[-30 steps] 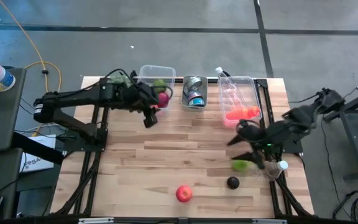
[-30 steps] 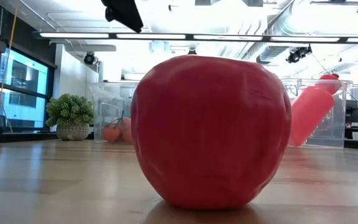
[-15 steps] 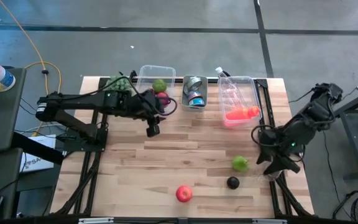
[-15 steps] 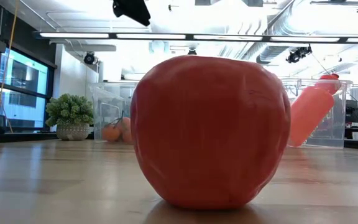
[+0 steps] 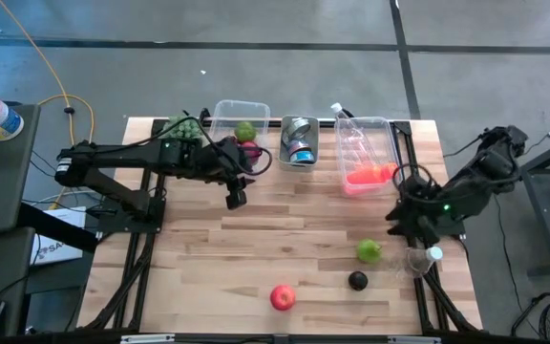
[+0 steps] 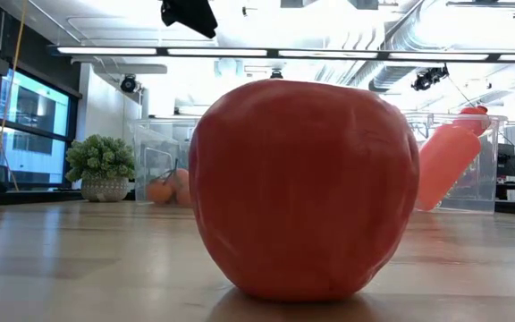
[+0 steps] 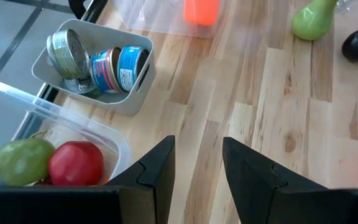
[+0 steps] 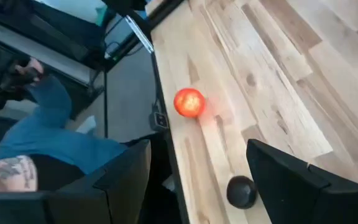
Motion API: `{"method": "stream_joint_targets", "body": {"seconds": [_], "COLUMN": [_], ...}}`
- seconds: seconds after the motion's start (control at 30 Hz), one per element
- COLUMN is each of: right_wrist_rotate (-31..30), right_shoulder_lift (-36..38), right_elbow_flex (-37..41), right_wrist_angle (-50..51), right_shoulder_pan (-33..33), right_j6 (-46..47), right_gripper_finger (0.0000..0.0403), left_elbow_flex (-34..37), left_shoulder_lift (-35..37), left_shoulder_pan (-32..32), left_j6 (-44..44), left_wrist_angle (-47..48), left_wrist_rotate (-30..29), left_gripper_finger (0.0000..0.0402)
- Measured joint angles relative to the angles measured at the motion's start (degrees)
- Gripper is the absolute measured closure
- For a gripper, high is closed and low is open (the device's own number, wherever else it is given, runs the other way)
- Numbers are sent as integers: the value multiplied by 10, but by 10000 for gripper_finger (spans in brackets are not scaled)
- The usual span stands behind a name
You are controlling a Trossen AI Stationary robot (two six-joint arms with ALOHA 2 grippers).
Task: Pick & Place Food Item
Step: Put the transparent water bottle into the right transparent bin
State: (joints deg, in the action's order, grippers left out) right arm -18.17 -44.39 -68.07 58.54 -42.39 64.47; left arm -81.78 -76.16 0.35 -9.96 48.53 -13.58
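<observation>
- Food items loose on the table: green pear point(image 5: 370, 251), dark fruit point(image 5: 357, 280) and red apple point(image 5: 282, 297), all near the front edge; the apple sits well apart from both my grippers
- My left gripper point(image 5: 236, 197) hovers beside the clear bin point(image 5: 221, 112), fingers point(image 7: 156, 176) parted and holding nothing
- My right gripper point(image 5: 404, 222) hovers near the pear, fingers wide apart, nothing held
- Risk: round fruit may roll off the near edge if my fingers nudge it off-centre
- Clear bin: green fruit point(image 7: 23, 161), red fruit point(image 7: 75, 163)
- Grey bin point(image 7: 53, 78): cans point(image 7: 120, 68)
- Right-hand clear bin point(image 5: 393, 158): orange bottle point(image 5: 370, 174)
</observation>
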Motion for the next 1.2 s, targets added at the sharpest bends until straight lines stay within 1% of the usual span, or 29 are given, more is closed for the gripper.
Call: {"method": "stream_joint_targets", "body": {"seconds": [0.07, 0.1, 0.33, 0.4, 0.53, 0.63, 0.67, 0.77, 0.97, 1.07, 1.2], "right_wrist_rotate": [-4, -6, 10, 12, 36, 80, 84, 77, 52, 41, 53], "right_shoulder_lift": [-12, -20, -122, -154, -192, -193, -194, -195, -191, -180, -159], "right_elbow_flex": [-22, -36, -135, -167, -205, -209, -209, -209, -208, -193, -157], "right_wrist_angle": [18, 44, 277, 312, 311, 316, 315, 314, 314, 314, 315], "right_shoulder_pan": [0, 0, 0, 0, -15, -35, -43, -68, -100, -115, -127], "right_j6": [4, 11, 105, 116, 121, 151, 168, 196, 187, 205, 251], "right_gripper_finger": [144, 144, 144, 144, 144, 144, 144, 144, 144, 144, 144], "left_elbow_flex": [0, 0, 0, 0, 0, 0, 0, 0, 0, 0, 0], "left_shoulder_lift": [0, 0, 0, 0, 0, 0, 0, 0, 0, 0, 0], "left_shoulder_pan": [0, 0, 0, 0, 0, 0, 0, -1, -1, -1, -2], "left_j6": [-1, -2, -6, -5, 8, 11, 11, 11, 23, 22, 15], "left_wrist_angle": [0, 0, 0, 0, 0, 0, 0, 1, 1, 2, 3], "left_wrist_rotate": [0, 0, 0, 0, 0, 0, 0, 0, 1, 1, 1], "left_gripper_finger": [275, 275, 275, 275, 275, 275, 275, 275, 275, 275, 275]}}
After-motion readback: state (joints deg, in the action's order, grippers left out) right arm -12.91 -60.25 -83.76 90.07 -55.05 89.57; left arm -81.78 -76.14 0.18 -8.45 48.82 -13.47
